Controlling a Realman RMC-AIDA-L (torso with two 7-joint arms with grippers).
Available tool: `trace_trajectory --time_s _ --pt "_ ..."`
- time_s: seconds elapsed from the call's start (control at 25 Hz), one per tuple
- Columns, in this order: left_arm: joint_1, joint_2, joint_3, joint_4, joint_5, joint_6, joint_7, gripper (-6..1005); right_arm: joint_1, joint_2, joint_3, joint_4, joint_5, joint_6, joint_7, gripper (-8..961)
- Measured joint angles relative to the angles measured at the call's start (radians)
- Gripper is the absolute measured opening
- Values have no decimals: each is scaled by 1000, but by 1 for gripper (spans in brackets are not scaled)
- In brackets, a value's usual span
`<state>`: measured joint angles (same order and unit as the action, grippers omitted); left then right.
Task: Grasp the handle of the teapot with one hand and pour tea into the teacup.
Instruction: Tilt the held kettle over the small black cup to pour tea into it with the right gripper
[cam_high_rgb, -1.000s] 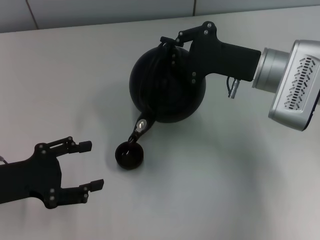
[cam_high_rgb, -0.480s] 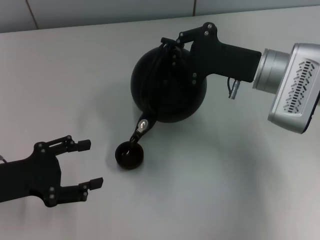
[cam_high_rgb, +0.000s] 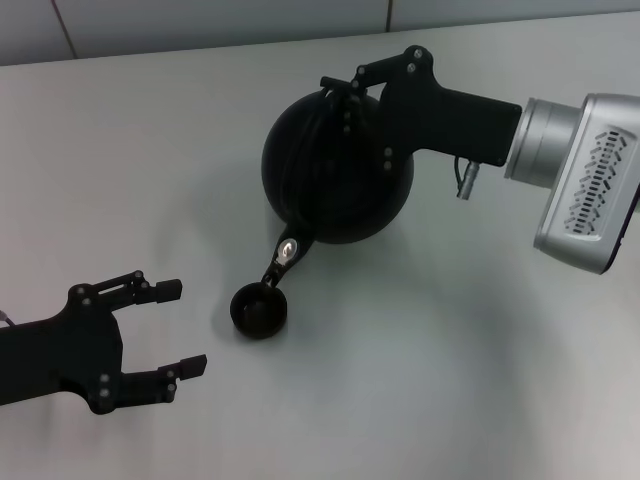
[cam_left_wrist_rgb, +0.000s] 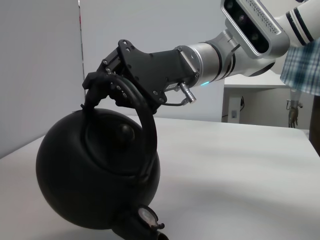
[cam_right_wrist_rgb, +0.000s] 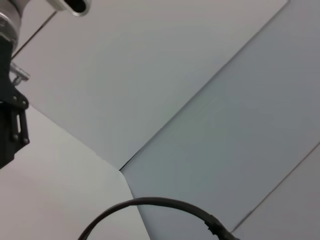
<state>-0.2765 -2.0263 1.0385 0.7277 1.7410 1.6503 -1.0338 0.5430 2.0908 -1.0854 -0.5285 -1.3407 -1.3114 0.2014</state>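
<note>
Head view: right end effector (cam_high_rgb: 338, 92) clenches the handle of the teapot (cam_high_rgb: 335, 172), tilted mid-tabletop (cam_high_rgb: 150, 150), spout over the teacup (cam_high_rgb: 259, 310); pouring underway. Left end effector (cam_high_rgb: 175, 328), released, idles near the front-left edge. Left wrist view: teapot (cam_left_wrist_rgb: 97, 175) lifted, tipped; righting remains.

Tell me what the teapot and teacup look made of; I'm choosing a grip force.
Teapot: matte black, dull and almost glareless, so likely cast iron or dark ceramic; the look leaves it open. Its thin arched handle looks like metal, clamped by the right gripper. Teacup: dark with a faint sheen, probably glazed ceramic.
</note>
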Motion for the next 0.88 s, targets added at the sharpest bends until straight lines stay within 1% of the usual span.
trace_trajectory --time_s 0.52,0.64,0.76,0.88 --pt "-1 -2 0 1 0 -13 0 819 -1 1 -19 -8 1 0 -20 81" --pt "-1 -3 0 0 0 -14 0 819 -2 2 -20 -2 35 0 -13 80" --pt "-1 -3 0 0 0 -15 0 819 -5 2 -21 8 72 1 19 81" --pt "-1 -3 0 0 0 -15 0 819 -12 1 -16 10 76 6 76 84"
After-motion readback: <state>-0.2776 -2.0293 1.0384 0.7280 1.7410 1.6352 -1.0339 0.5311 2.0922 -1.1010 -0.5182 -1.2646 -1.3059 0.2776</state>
